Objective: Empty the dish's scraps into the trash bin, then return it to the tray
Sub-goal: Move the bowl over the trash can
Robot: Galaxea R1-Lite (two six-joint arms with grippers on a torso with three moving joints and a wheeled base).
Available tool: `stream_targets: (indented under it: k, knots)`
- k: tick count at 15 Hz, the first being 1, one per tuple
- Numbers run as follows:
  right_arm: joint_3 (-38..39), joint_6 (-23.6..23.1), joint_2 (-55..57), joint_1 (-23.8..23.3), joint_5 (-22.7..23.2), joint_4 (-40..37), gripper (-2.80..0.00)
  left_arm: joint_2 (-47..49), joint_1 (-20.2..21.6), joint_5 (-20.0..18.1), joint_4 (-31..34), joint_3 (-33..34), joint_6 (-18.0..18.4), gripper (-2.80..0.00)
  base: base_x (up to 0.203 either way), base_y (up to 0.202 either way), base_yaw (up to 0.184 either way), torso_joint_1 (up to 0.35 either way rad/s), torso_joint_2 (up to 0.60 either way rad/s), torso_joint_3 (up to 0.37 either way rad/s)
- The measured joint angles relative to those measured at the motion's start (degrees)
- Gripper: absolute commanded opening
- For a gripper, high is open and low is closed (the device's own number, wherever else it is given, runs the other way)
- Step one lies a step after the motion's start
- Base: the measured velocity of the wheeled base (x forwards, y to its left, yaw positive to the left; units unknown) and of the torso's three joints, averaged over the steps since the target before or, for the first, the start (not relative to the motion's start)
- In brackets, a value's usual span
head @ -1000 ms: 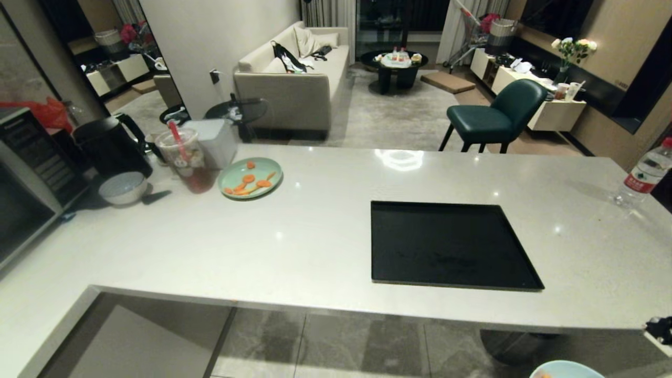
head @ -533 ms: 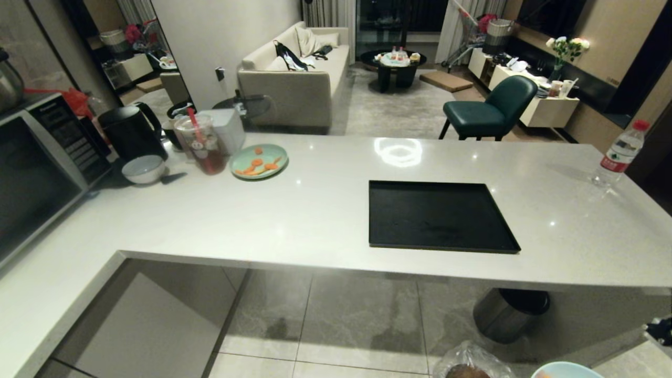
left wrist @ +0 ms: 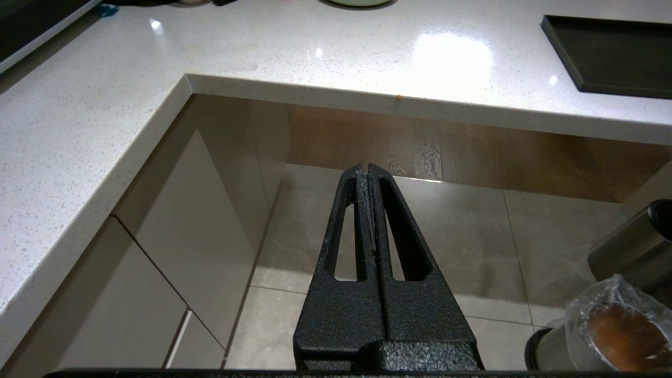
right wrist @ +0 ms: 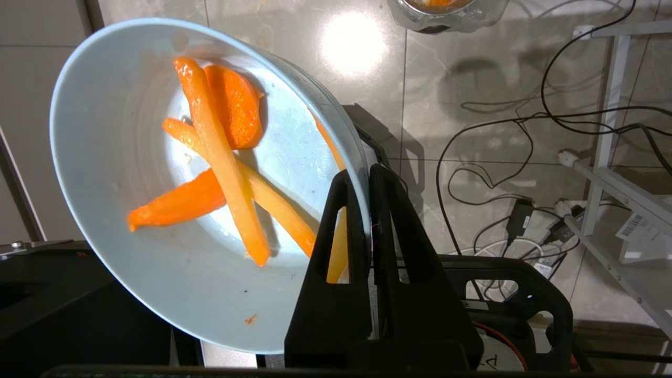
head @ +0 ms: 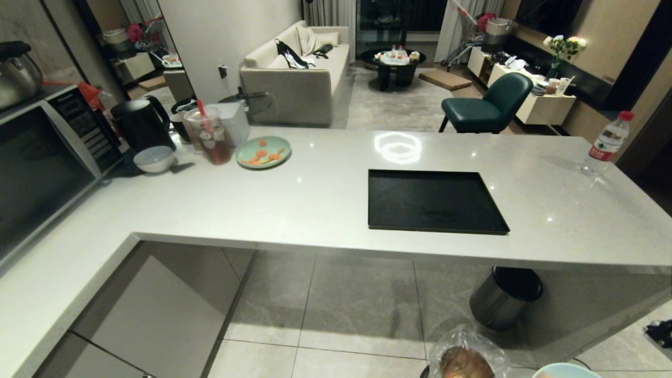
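My right hand point(right wrist: 366, 176) is clamped on the rim of the dish point(right wrist: 157, 220), carrying it level beside the trash bin point(head: 464, 362) so the scraps point(right wrist: 220, 178) don't spill. The tray point(head: 433, 200) waits on the tabletop point(head: 315, 199) beyond the trash bin; my left hand point(left wrist: 367, 169) hangs closed, empty.

A green plate point(head: 263, 152), kettle point(head: 142, 125), microwave point(head: 42, 157) and water bottle point(head: 604, 144) share the counter point(head: 294, 205).

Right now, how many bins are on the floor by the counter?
2: the bag-lined trash bin at the near floor, just left of the dish, and a steel bin with a black lid farther back under the counter edge.
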State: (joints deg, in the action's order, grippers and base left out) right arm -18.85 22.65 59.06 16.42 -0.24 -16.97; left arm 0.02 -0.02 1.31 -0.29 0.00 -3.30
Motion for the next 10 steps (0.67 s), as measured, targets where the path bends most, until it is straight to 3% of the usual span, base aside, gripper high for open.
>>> stream_targets:
  k: [10]
  knots:
    - [-1.60,-0.20,0.29,0.06,-0.17,0.41,-2.80,0.00,-0.01,-0.02,-0.04,0.00,0.02,-2.80,0.000,0.000,0.000,0.000,0.00,0.000]
